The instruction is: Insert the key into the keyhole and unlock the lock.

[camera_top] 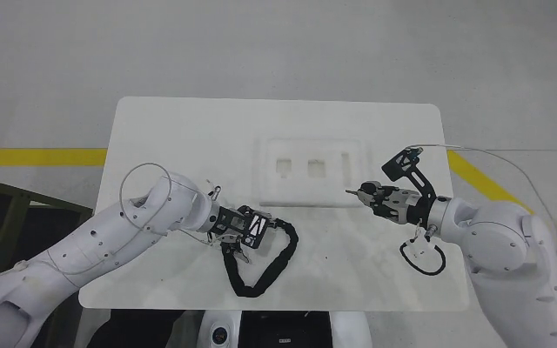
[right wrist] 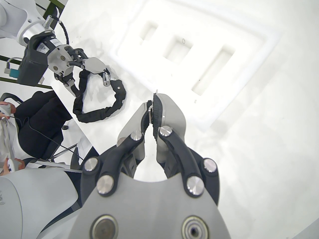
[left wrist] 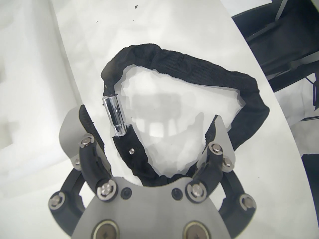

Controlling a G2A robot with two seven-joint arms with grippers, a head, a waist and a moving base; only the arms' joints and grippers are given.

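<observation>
A black fabric-covered chain lock (camera_top: pixel 261 277) lies looped near the table's front edge. Its chrome lock cylinder (left wrist: pixel 115 115) joins the two chain ends, and the cylinder (right wrist: pixel 106 79) turns its end face toward the right arm. My left gripper (left wrist: pixel 149 128) is open low over the table, with the chain running between its fingers and the cylinder close to one fingertip (left wrist: pixel 86 123). My left gripper (camera_top: pixel 264 230) sits at the loop's upper end. Farther right, my right gripper (camera_top: pixel 359 191) is shut on the small key (camera_top: pixel 350 192), which is a sliver of metal (right wrist: pixel 150 108) between the pads.
A white foam tray (camera_top: pixel 270 187) with three rectangular recesses lies mid-table, just behind and between both grippers; its raised rim (right wrist: pixel 264 38) is close to the right gripper. A black cable loop (camera_top: pixel 423 258) hangs by the right arm. The table's front edge (camera_top: pixel 287 307) runs just below the chain.
</observation>
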